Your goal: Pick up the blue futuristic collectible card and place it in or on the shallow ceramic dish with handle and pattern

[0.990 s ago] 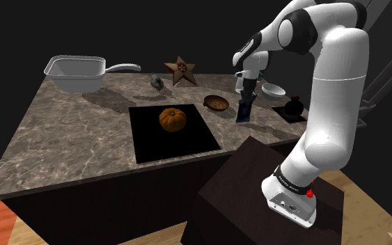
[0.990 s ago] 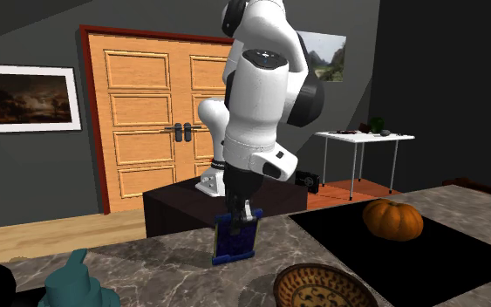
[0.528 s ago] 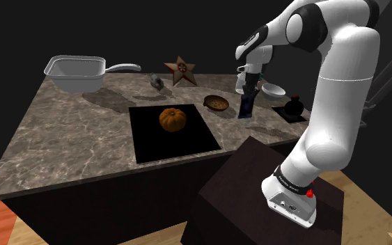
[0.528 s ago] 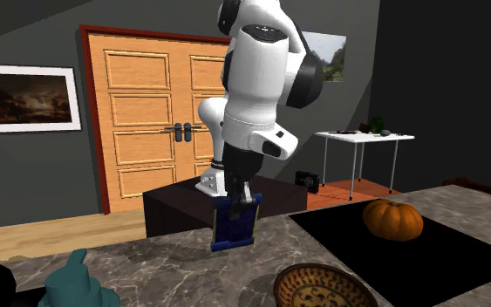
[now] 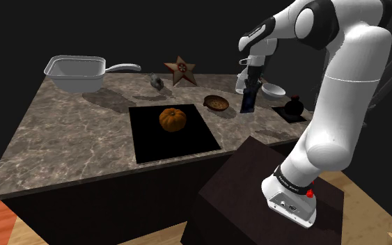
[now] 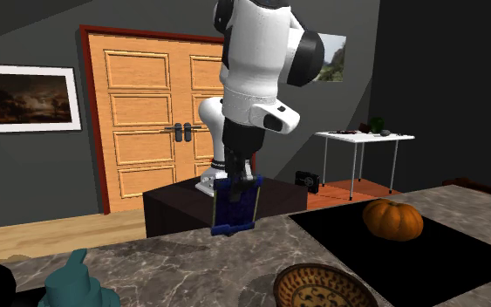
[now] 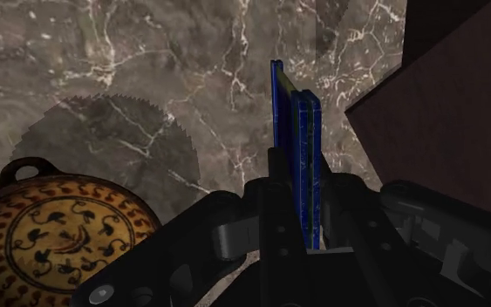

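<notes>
My gripper (image 5: 251, 83) is shut on the blue card (image 5: 248, 100), which hangs upright, clear above the marble counter (image 5: 62, 139). From the second exterior view, the gripper (image 6: 237, 180) clasps the card (image 6: 236, 206) by its upper part. In the wrist view the card (image 7: 296, 148) stands edge-on between the fingers (image 7: 274, 187) of the gripper (image 7: 300, 196). The shallow brown patterned dish with a small loop handle (image 5: 216, 103) rests on the counter, just toward the shoulder view's left of the card. It lies below and to one side of the gripper (image 7: 56, 235) and near the second exterior view's bottom edge (image 6: 324, 286).
An orange pumpkin (image 5: 173, 119) sits on a black mat (image 5: 187, 143). At the back are a white pan (image 5: 76, 73), a star ornament (image 5: 180, 70) and a small grey figure (image 5: 157, 83). A white bowl (image 5: 273, 90) and a black vase (image 5: 294, 106) stand beyond the card. The dark stand (image 5: 250, 188) adjoins the counter.
The gripper has risen with the blue card, lifting it higher off the counter and slightly toward the shoulder view's right.
</notes>
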`<control>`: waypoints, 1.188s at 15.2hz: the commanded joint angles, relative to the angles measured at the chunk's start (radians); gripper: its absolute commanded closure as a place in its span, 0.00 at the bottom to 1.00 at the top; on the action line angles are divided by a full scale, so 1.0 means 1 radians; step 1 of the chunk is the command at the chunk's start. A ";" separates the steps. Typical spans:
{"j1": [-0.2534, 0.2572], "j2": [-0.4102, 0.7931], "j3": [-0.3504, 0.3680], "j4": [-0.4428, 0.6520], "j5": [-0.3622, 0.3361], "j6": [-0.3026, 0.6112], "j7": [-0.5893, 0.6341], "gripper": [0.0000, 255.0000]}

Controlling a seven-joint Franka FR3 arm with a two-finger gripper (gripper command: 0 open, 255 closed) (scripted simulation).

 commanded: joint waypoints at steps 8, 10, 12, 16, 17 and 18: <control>0.024 -0.069 -0.023 0.048 -0.052 -0.096 0.028 1.00; 0.011 -0.004 0.001 0.133 -0.004 -0.137 0.025 1.00; -0.008 0.060 0.024 0.225 0.040 -0.182 0.025 1.00; -0.060 0.192 0.073 0.435 0.119 -0.285 0.037 1.00; -0.076 0.227 0.085 0.495 0.138 -0.314 0.043 1.00; -0.094 0.262 0.097 0.558 0.156 -0.344 0.049 1.00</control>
